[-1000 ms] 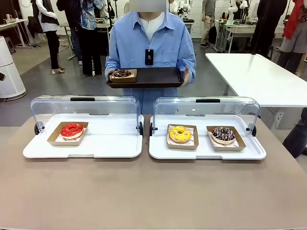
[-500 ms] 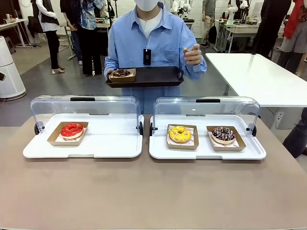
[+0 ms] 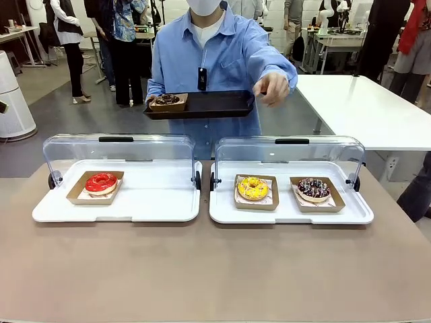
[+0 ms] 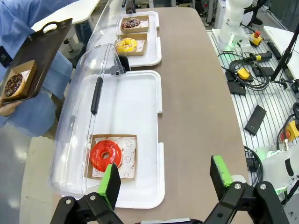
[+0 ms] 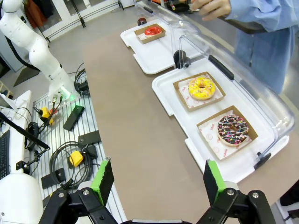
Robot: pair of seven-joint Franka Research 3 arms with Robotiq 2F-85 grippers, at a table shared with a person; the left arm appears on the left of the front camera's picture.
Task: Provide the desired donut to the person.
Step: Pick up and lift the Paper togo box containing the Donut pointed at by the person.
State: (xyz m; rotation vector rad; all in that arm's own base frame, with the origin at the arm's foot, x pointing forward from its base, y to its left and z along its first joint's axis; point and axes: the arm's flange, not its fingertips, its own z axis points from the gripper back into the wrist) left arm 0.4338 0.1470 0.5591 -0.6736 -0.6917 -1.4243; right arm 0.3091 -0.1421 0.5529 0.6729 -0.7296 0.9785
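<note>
The person [image 3: 209,54] stands at the far side in a light blue shirt. One hand holds a black tray [image 3: 209,104] carrying a boxed chocolate donut [image 3: 166,99]. The other hand [image 3: 273,87] is stretched forward above the right display case. A red donut [image 3: 101,182] lies in the left case. A yellow donut [image 3: 253,188] and a chocolate sprinkle donut [image 3: 314,189] lie in the right one. My left gripper [image 4: 166,175] hangs open above the table near the red donut [image 4: 105,155]. My right gripper [image 5: 157,179] hangs open, short of the sprinkle donut [image 5: 232,129] and the yellow donut [image 5: 202,88].
Both white cases [image 3: 155,202] [image 3: 283,214] have their clear lids [image 3: 121,151] swung up at the far side. The brown table in front of them is bare. Cables and boxes lie beside the other arm's base [image 5: 51,74]. Bystanders stand far behind.
The person's free hand has left the tray's edge, risen and stretched forward over the right case. The tray has shifted slightly up and to the left.
</note>
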